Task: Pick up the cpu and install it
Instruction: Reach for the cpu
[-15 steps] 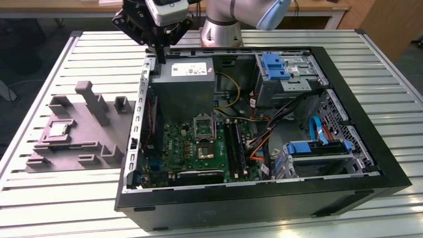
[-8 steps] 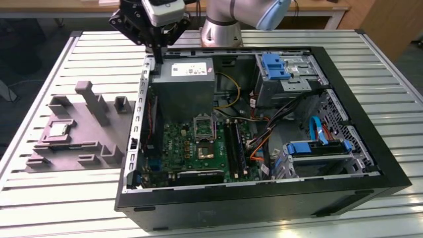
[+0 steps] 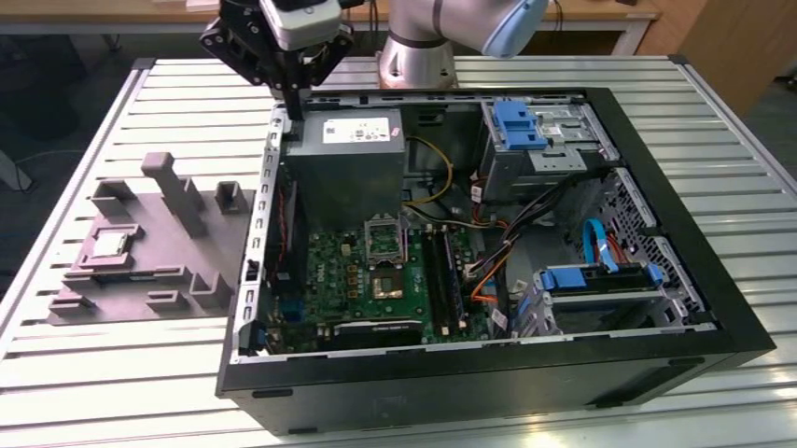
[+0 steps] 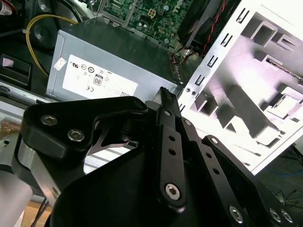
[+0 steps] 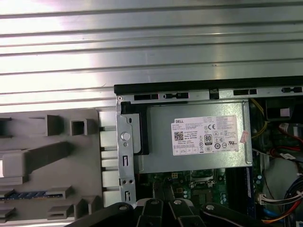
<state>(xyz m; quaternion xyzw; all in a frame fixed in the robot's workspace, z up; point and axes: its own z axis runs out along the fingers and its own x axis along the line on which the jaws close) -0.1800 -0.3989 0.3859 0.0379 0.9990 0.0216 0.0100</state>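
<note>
One small square chip, the cpu [image 3: 110, 245], lay flat in a recess of the grey holder block [image 3: 88, 308] at the left of the exterior view. The block sat on the ribbed counter [image 3: 137, 392], just beside the open computer case [image 3: 498, 383]. The chip was untouched and well apart from the jaws.

The arm [image 3: 449, 28] hung at the upper left of that view. Its jaws pointed down over the case's back corner, close to the grey power supply [image 3: 342, 168]. The thin jaws looked pressed together, with nothing between them. The green motherboard [image 3: 336, 280] lay in the middle of the case, below the power supply in the frame.

The cpu would probably handle as light and stiff, but delicate. Its underside likely carries fine contacts that would not tolerate scraping or a drop. The smooth metal top looked slippery and offered no purchase. The safest hold seemed to be a gentle pinch across two opposite edges at the darker rim, keeping the chip level. The walls of the recess left little room around it.
</note>
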